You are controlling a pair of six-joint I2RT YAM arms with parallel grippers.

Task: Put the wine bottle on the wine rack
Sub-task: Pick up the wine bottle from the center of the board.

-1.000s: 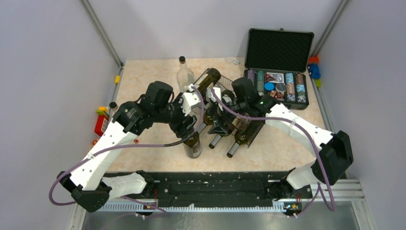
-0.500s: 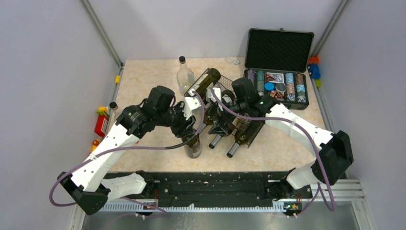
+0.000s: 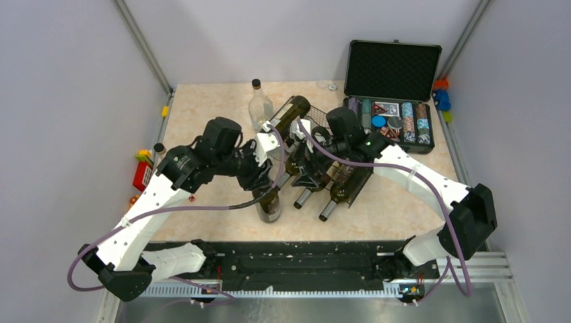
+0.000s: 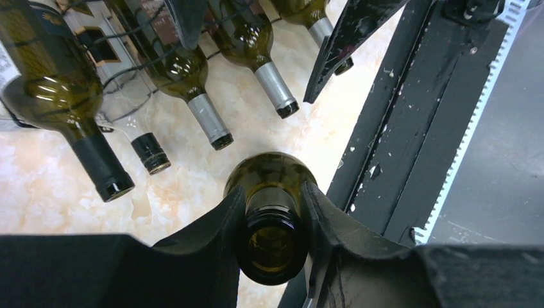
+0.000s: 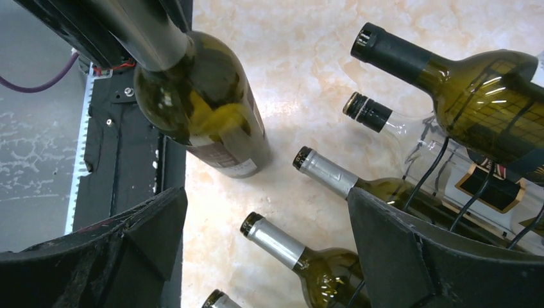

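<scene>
Wine rack [image 3: 318, 114], black wire mesh full of lying bottles [image 4: 192, 70], sits beneath the wide-open, empty right gripper [image 5: 266, 221], partly hidden by arms [image 3: 411, 171]. Dark green wine bottle [image 4: 269, 176] stands upright, neck clamped in left gripper [image 4: 272, 212].

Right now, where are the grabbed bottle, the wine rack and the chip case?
wine bottle [image 4: 274, 204]: left wrist view, neck.
wine rack [image 3: 316, 110]: top view, far mesh end.
poker chip case [image 3: 392, 67]: top view, open lid.

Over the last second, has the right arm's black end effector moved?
No. The right end effector keeps its place relative to the black wire-mesh wine rack.
</scene>
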